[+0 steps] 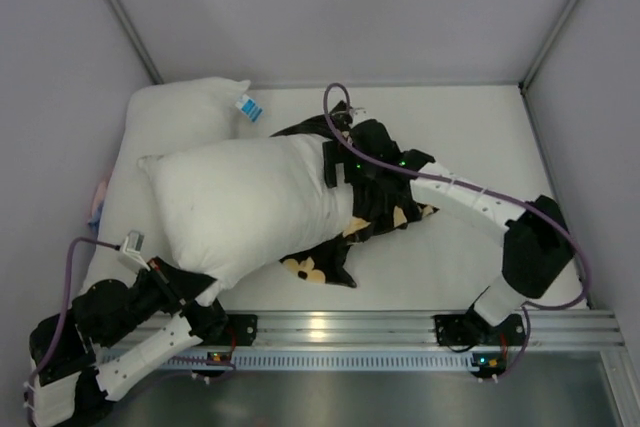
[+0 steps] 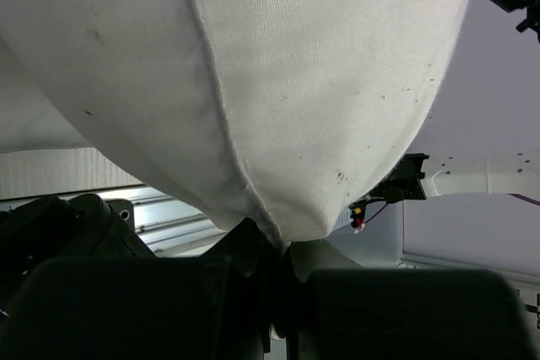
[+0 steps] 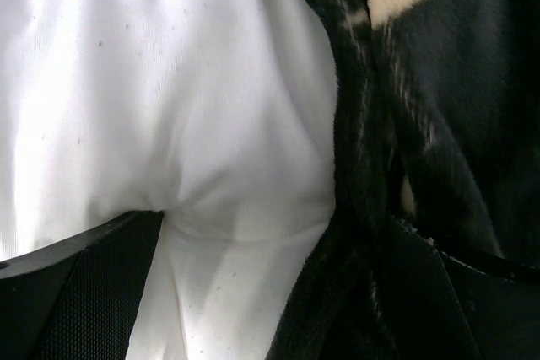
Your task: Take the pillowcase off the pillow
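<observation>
In the left wrist view alone, left claw (image 2: 283, 250) pinches pillow (image 2: 321, 82) corner.

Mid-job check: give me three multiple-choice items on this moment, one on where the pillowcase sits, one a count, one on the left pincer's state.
1. Where is the pillowcase?
A. bunched over the right end of the pillow
B. lying wholly off it
C. covering all of it

2. How many white pillows show in the top view?
A. one
B. two
C. three

3. The left pincer is:
A. open
B. shut on the pillow's corner
C. shut on black fabric

Answers:
1 A, the black cover wraps only that end, the rest is bare white.
2 B, a second pillow lies behind the first.
3 B, its wrist view shows the white corner pinched.
</observation>
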`<state>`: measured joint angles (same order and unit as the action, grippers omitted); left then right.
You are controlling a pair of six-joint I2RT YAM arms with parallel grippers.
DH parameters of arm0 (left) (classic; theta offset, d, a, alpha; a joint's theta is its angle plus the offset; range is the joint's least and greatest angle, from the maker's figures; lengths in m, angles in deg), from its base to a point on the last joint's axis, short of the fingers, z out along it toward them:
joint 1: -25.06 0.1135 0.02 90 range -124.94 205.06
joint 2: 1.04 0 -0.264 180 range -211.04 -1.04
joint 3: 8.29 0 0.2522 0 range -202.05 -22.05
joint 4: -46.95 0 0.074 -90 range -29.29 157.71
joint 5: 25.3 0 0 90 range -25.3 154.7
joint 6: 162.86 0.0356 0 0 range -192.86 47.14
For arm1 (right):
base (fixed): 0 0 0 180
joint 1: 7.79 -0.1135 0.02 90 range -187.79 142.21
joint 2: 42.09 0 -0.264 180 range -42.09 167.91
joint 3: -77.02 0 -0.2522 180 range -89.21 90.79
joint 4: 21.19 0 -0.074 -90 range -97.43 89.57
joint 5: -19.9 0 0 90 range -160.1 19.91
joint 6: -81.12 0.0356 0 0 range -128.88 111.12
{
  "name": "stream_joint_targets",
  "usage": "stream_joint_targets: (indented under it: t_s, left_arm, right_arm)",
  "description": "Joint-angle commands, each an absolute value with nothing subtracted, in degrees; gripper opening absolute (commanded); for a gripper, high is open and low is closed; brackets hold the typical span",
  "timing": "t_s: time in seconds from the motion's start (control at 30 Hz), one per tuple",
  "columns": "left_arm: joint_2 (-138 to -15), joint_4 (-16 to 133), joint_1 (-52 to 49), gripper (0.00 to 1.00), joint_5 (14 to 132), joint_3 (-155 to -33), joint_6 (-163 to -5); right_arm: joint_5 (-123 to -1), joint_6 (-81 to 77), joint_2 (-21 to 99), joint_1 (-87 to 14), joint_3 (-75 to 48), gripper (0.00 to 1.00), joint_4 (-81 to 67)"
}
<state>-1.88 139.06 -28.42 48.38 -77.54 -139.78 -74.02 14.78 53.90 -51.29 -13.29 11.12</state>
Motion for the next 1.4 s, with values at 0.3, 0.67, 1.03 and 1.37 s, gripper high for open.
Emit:
stream_joint_targets:
  t_s: [0.3,0.67,1.03,1.37]
  left_arm:
    - [-2.1,137.4,-27.6,0.0,49.4,-76.6,-138.4]
    - [-2.1,137.5,-27.6,0.0,49.3,-81.6,-138.5]
    - [-2.0,138.1,-27.6,0.0,50.1,-89.9,-137.5]
    - [-2.0,145.0,-27.6,0.0,46.5,-107.2,-137.2]
  right_arm:
    - [-82.0,16.9,16.5,-53.3,-42.9,1.0,16.9]
    - [-84.8,18.6,22.1,-53.5,-47.5,1.0,12.9]
    - [-90.7,21.9,35.0,-51.6,-42.6,0.44,7.7]
    - [-82.8,22.8,42.2,-33.7,-43.0,0.0,3.5]
